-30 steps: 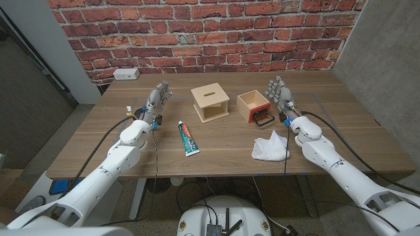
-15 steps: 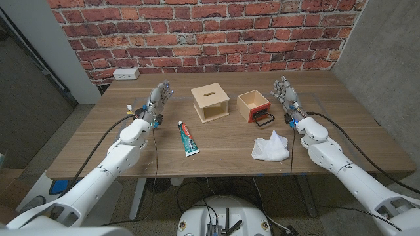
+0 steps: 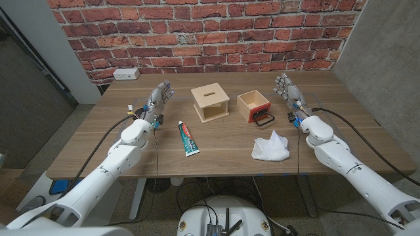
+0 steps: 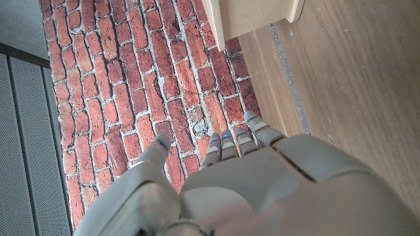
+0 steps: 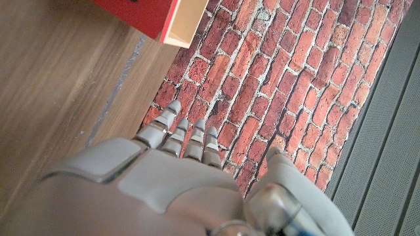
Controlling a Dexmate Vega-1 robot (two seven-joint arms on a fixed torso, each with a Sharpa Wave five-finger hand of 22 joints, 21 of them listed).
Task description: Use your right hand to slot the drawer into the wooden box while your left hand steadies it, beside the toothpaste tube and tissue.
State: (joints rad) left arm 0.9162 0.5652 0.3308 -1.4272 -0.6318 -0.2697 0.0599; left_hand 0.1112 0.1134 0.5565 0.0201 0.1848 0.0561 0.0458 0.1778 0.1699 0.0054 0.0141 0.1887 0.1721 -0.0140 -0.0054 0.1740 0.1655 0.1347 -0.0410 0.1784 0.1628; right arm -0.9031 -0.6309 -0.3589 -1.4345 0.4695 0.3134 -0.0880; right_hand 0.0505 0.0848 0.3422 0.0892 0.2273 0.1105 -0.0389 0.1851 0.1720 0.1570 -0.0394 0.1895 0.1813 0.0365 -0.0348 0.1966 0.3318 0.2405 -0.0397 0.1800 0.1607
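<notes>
Task not begun: drawer [image 3: 254, 106] sits apart from wooden box [image 3: 210, 103], with left hand [image 3: 157, 99] and right hand [image 3: 289, 93] empty, fingers extended

Print on the toothpaste tube [image 3: 188, 138] too small to read; no other lettering.

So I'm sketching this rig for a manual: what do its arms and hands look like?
Both arms have smooth white rounded shells, with black cables running along them toward the wrists. The left hand and right hand are grey and jointed, with slim fingers; the left wrist view shows blue marks at the fingertips. Small blue fittings sit at each wrist.
</notes>
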